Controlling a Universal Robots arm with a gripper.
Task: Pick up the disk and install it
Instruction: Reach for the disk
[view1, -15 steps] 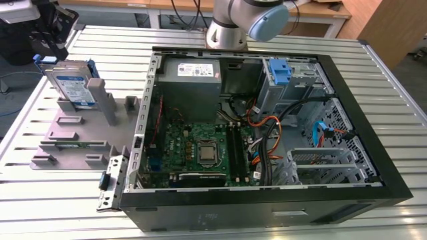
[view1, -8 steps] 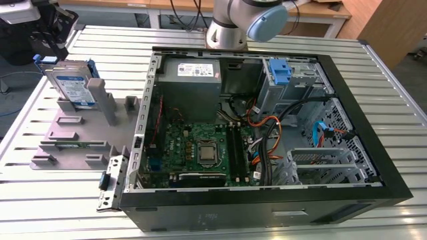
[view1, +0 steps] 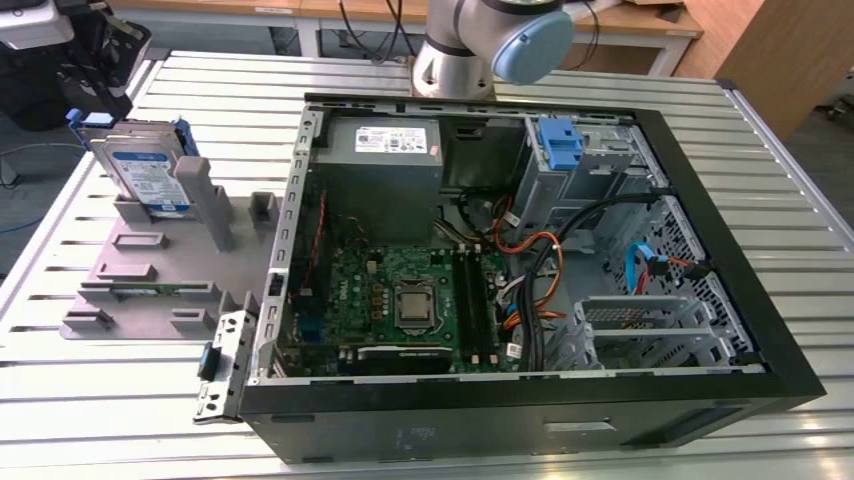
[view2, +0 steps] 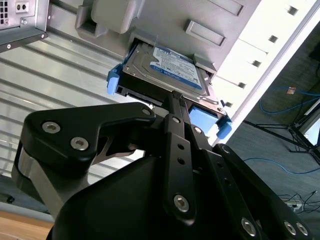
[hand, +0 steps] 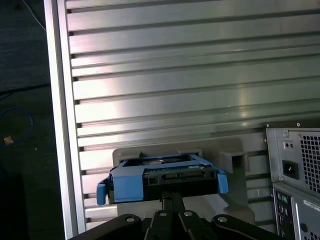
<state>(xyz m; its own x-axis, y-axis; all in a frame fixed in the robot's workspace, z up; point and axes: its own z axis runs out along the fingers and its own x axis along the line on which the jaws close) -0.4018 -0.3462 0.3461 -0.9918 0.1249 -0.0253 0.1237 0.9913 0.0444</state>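
**A:** On the slatted metal surface (view1: 534, 75), toward the exterior view's left, I log a grey holder block (view1: 160, 270). The disk (view1: 144, 170) stands on edge in the block's far slot with its white and blue label toward the camera. Agree?

**B:** Agreed. The disk tilts slightly and sits in its blue carrier frame. The second wrist view shows the label face of the disk (view2: 172, 65) seated in the holder block (view2: 165, 15). The first wrist view has the disk (hand: 165, 175) edge-on, with the surface (hand: 175, 75) behind it.

**A:** Pincer state?

**B:** In both wrist views the black linkage narrows to one thin tip, so the pincer (view2: 175, 95) (hand: 167, 196) looks closed with nothing between the fingers. I mark that as probable, because the linkage hides much of the tips. The tip points at the disk and is apart from it.

**A:** Other items?

**B:** An open computer case (view1: 534, 395) lies just beside the holder block, toward the exterior view's right, with its motherboard (view1: 400, 300) and cables exposed. A grey power supply (view1: 380, 150) sits in a far corner of the case, and a blue tab (view1: 561, 145) sits on the drive cage near it. The arm (view1: 481, 40) rises behind the case.
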